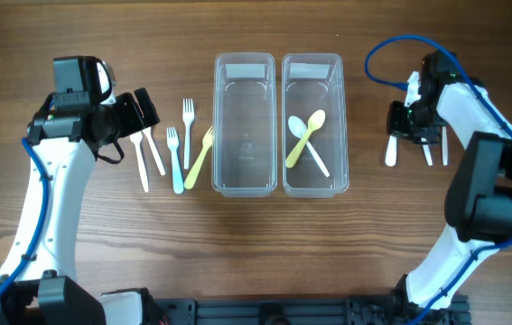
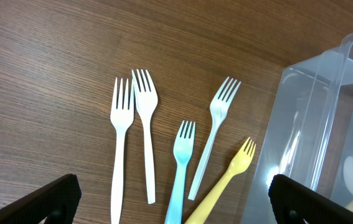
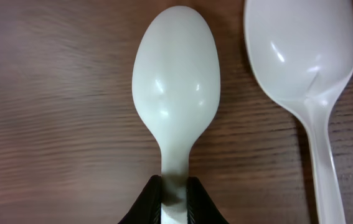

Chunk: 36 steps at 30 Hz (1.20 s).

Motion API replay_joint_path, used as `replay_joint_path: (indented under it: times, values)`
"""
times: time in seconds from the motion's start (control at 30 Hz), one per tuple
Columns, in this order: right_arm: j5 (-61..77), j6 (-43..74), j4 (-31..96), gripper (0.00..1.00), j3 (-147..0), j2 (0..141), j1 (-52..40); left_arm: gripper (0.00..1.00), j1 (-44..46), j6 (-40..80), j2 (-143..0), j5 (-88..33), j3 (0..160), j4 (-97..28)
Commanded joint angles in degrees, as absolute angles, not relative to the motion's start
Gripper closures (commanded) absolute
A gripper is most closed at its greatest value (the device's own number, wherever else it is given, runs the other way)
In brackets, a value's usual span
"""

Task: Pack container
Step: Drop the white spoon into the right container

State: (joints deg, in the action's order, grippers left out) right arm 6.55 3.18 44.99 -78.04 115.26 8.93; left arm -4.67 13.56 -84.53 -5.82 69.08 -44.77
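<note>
Two clear containers stand side by side mid-table. The left container (image 1: 245, 126) holds nothing that I can see. The right container (image 1: 315, 176) holds a yellow spoon (image 1: 307, 137) and a white spoon (image 1: 308, 144). My right gripper (image 3: 176, 196) is shut on the handle of a white spoon (image 3: 175, 84) that lies on the wood; in the overhead view it (image 1: 415, 125) is right of the containers. My left gripper (image 1: 143, 113) is open above several forks: two white forks (image 2: 121, 124), a blue fork (image 2: 182, 162), a pale fork (image 2: 216, 127) and a yellow fork (image 2: 229, 177).
A second white spoon (image 3: 307, 68) lies just right of the held one. More spoon handles (image 1: 442, 149) and a white spoon (image 1: 391, 152) lie under the right arm. The left container's corner (image 2: 325, 124) is right of the forks. A blue cable (image 1: 391, 54) loops above the right arm.
</note>
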Motion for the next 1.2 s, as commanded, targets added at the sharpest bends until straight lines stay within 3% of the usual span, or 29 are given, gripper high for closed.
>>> replay_joint_path:
  times: [0.0, 0.33, 0.57, 0.73, 0.8, 0.9, 1.17]
  values:
    - [12.6, 4.7, 44.9, 0.87, -80.4, 106.1, 7.7, 0.0, -5.0, 12.2, -84.6, -5.7, 70.2, -44.6]
    - [18.3, 10.7, 45.7, 0.9, -80.4, 90.1, -3.2, 0.0, -5.0, 12.2, -84.6, -5.7, 70.2, -44.6]
    - [9.7, 18.8, 43.2, 0.91, -77.7, 95.5, -16.8, 0.0, -5.0, 12.2, -84.6, -5.7, 70.2, -44.6]
    - [6.0, 21.4, 39.6, 0.91, -76.6, 104.0, -20.6, 0.0, -5.0, 12.2, -84.6, -5.7, 70.2, -44.6]
    - [6.3, 20.9, 37.6, 0.84, -76.6, 106.6, -20.7, 0.0, -5.0, 12.2, -84.6, -5.7, 70.2, -44.6]
    - [6.3, 17.8, 36.5, 0.53, -77.1, 106.1, -20.7, 0.0, -5.0, 12.2, -84.6, -5.7, 70.2, -44.6]
    - [-1.4, 11.9, 37.0, 0.31, -81.1, 93.3, -17.5, 0.0, -5.0, 12.2, -84.6, -5.7, 70.2, -44.6]
